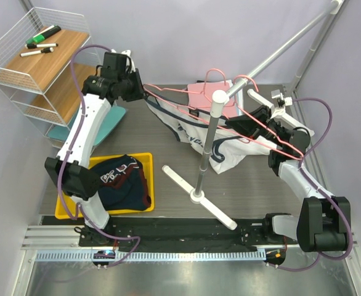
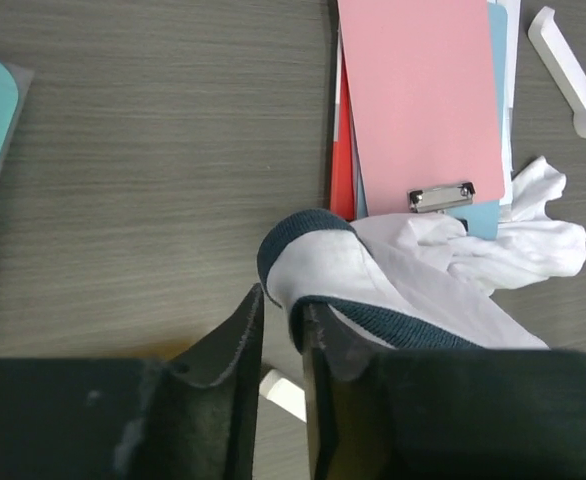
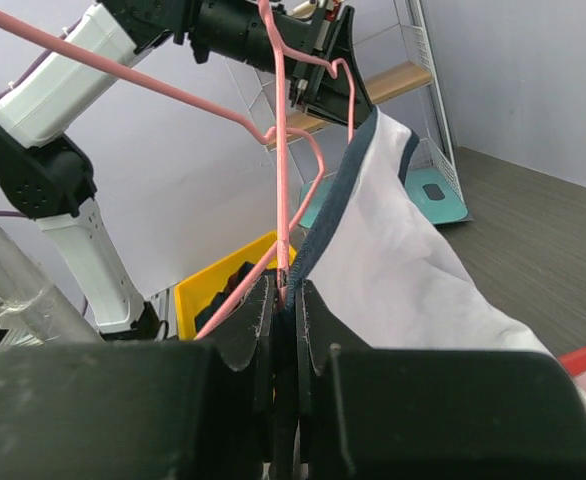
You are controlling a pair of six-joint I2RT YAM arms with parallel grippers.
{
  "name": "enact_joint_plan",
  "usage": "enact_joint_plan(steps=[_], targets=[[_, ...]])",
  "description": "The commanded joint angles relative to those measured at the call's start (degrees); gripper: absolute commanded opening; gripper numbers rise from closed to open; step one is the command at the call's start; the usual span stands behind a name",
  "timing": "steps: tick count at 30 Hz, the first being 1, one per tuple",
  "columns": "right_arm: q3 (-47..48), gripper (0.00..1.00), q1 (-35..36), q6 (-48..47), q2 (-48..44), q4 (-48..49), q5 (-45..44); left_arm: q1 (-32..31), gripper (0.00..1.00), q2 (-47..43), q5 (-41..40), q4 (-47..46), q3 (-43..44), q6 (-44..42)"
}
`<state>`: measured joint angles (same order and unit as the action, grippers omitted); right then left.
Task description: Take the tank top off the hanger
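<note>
- Right gripper (image 3: 285, 290), lower centre of its wrist view, pressed together on the pink hanger (image 3: 278, 150).
- Tank top (image 1: 227, 151) sags mid-frame, draped on the hanger.
- Left gripper (image 2: 283, 305), upper left overhead, pinches the strap (image 2: 318, 265). Pulling on so thin a bite could slip it free.

The tank top (image 2: 323, 270) is soft white cloth with dark ribbed trim; the hanger (image 3: 278, 150) is thin pink wire, smooth and shiny; the table (image 2: 153, 150) is matt grey wood grain; the clipboard (image 2: 423, 90) is smooth pink plastic with 1 shiny metal clip (image 2: 440, 197).
</note>
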<state>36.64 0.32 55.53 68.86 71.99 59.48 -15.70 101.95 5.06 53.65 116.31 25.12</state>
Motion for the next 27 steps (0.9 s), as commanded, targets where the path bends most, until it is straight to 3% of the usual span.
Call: enact_joint_plan(steps=[1,6,11,14,19,21,23,27], targets=[[1.2,0.01,-0.3,-0.1,-0.2,5.9,-1.4,1.6,0.25,-8.7,0.3,-4.0,-3.6,-0.6],[2.3,0.01,-0.3,-6.4,-1.8,-2.4,-1.3,1.6,0.49,-14.8,2.0,-4.1,-9.2,-1.1],[4.4,0.01,-0.3,-16.3,-5.1,-17.4,-1.2,1.6,0.62,-20.3,6.4,-4.6,-16.1,-1.9],[5.2,0.01,-0.3,-19.1,-5.7,-20.8,-1.2,1.6,0.65,-23.5,7.4,-6.1,-21.4,-1.7],[5.4,0.01,-0.3,-18.6,-5.5,-20.8,-0.3,1.6,0.66,-27.1,10.8,-7.8,-23.0,-3.6],[5.4,0.01,-0.3,-18.7,-5.6,-21.1,-0.2,1.6,0.53,-29.0,13.6,-9.6,-23.0,-4.4],[5.5,0.01,-0.3,-18.7,-5.3,-21.5,0.4,1.6,0.46,-28.7,16.6,-10.2,-20.5,-5.7],[6.9,0.01,-0.3,-17.4,-4.3,-21.0,2.8,1.5,0.55,-23.7,28.6,-11.8,-11.7,-8.4]])
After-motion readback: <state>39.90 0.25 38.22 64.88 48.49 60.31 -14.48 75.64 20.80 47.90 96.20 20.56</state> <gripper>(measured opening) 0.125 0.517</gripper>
